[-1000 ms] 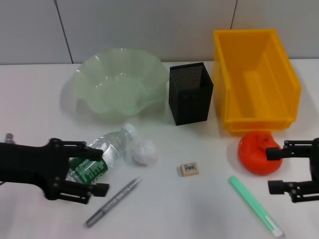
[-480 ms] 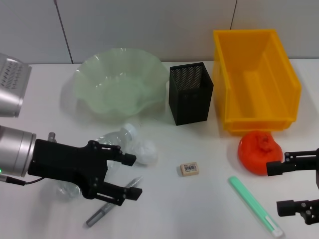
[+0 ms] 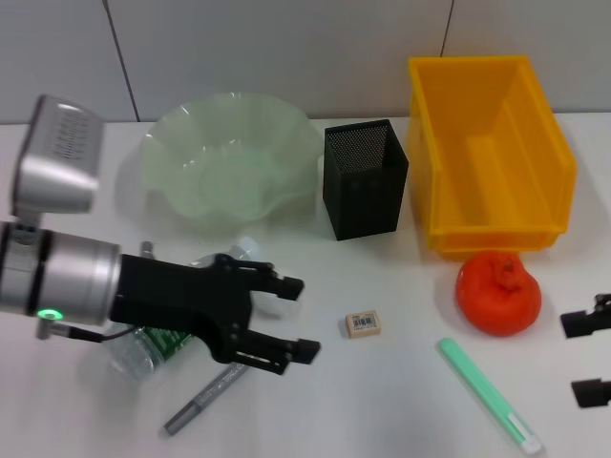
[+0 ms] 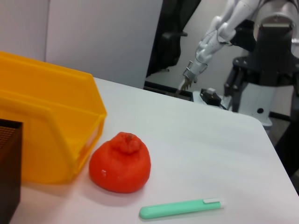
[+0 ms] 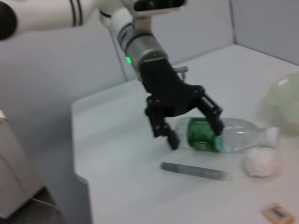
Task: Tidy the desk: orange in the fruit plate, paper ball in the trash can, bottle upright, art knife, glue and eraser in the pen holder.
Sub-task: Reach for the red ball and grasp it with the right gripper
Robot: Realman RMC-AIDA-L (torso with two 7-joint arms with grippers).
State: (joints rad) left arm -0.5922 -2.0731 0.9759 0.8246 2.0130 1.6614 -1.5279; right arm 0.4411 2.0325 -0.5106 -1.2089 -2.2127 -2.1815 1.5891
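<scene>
On the white surface [image 3: 401, 401], the left gripper [image 3: 294, 317] hovers with jaws apart, above the lying bottle [image 3: 158, 339] and the paper ball [image 5: 261, 162]. A grey pen [image 3: 205, 396] lies just below. Behind stands the fruit plate [image 3: 229, 167], then the pen holder [image 3: 365, 178]. The eraser [image 3: 363, 323] lies mid-surface. The orange [image 3: 498, 293] sits before the trash can [image 3: 487, 153], beside a green art knife [image 3: 487, 393]. The right gripper [image 3: 587, 358] moves outward at the edge, jaws apart.

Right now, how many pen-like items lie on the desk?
2: a grey pen under the left gripper, and a green one in front of the orange.
</scene>
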